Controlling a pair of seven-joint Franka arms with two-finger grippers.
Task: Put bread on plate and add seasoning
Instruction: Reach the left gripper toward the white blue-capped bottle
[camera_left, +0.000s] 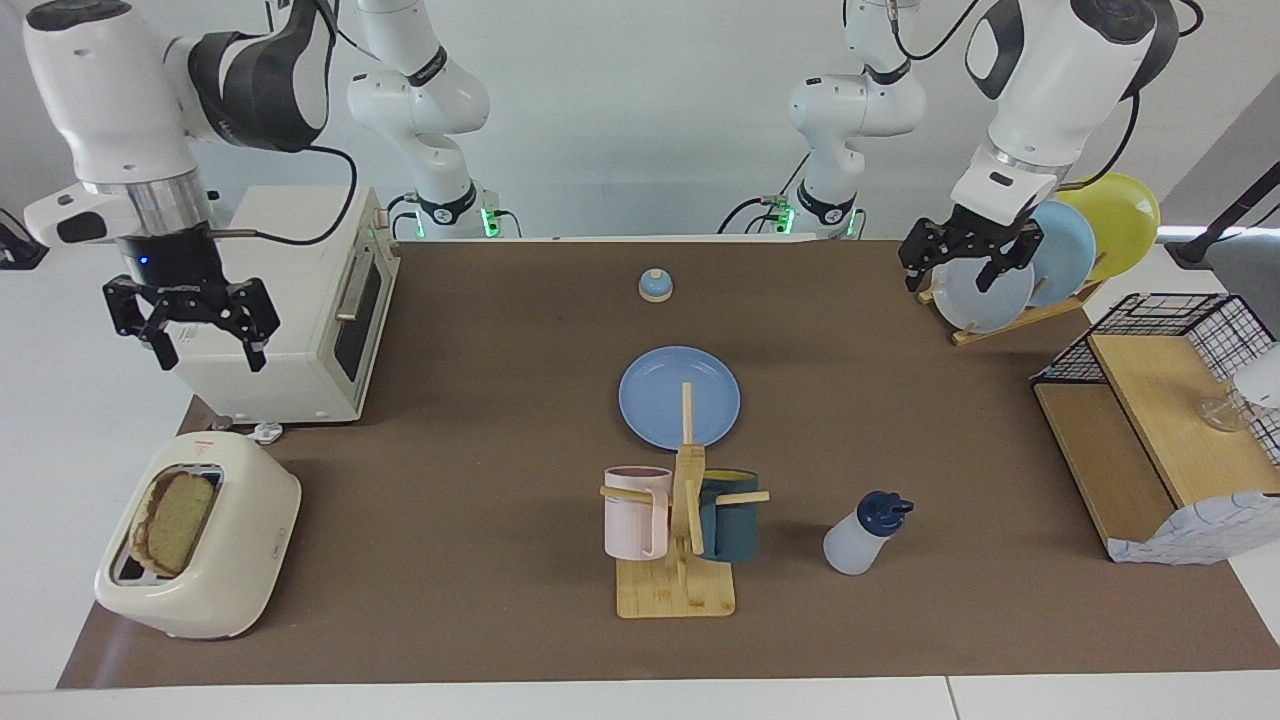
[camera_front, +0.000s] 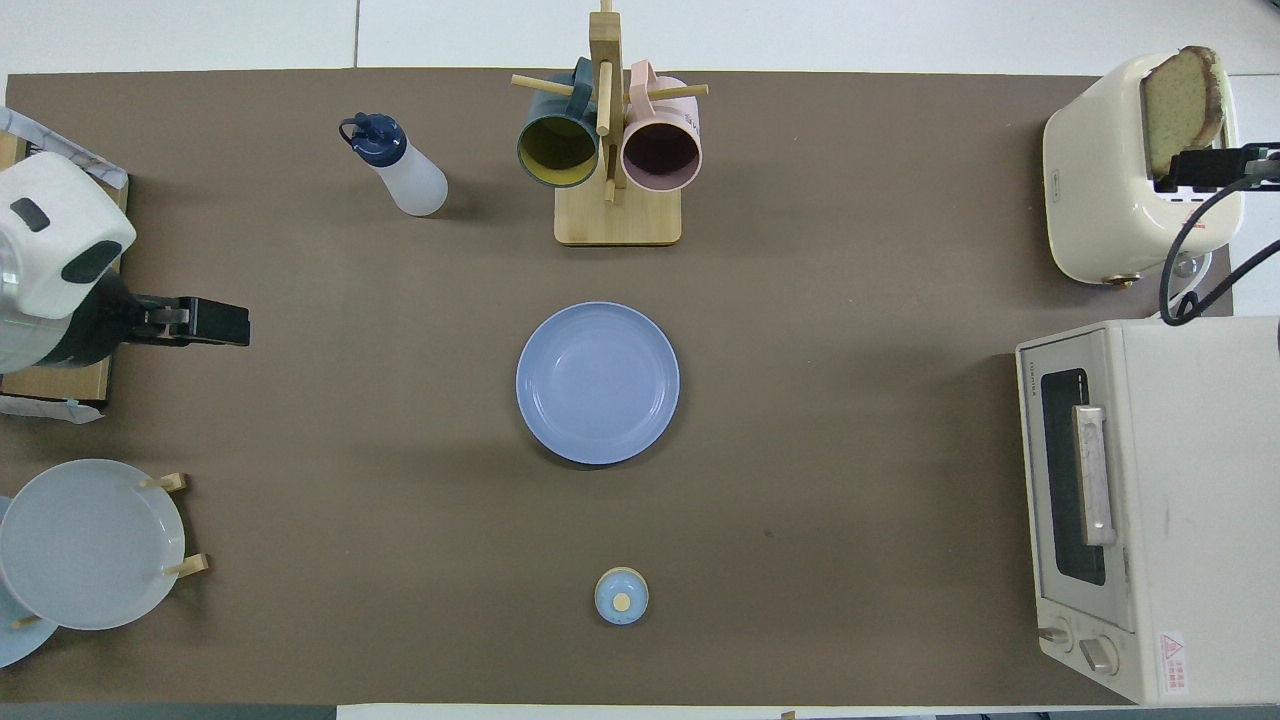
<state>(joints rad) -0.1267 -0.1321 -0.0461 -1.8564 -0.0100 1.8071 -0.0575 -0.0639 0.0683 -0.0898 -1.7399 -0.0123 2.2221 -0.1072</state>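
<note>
**Two open claws, bread in the toaster, right arm has the shot**

One slice of bread (camera_left: 175, 520) stands on edge in a slot of the toaster (camera_left: 240, 570), crust end sticking out the top. Clock calls are on the overhead view, 12 = away from the robots.

- Bread and toaster: 2 o'clock from the plate (camera_left: 640, 400), at the right arm's end of the table.
- Plate: mid-table, flat, nothing on it.
- Seasoning bottle (camera_left: 860, 540): 11 o'clock from the plate, upright, cap on, beside the mug rack (camera_left: 676, 590), which sits at 12.
- Bell (camera_left: 655, 286) at 6, toaster oven (camera_left: 300, 340) at 4, plate rack (camera_left: 1010, 318) at 8.

Right gripper (camera_left: 208, 350): jaws wide apart, empty, pointing down. Overhead shows it overlapping the toaster right at the slice's 6 o'clock edge. The facing view shows it high in the air, nothing touched.

Left gripper (camera_left: 950, 280): jaws apart, empty, up in the air at 9 from the plate, waiting.

Key relation: the slice's long edge runs 12–6 along the slot, and the right gripper's fingers look spread 3–9, so they'd straddle its thickness. My read: nudge toward 12, drop straight down, pinch the exposed top. The right arm is clearly nearer; the left suits the seasoning.

Risk: only the top shows, so it's a shallow grip.
</note>
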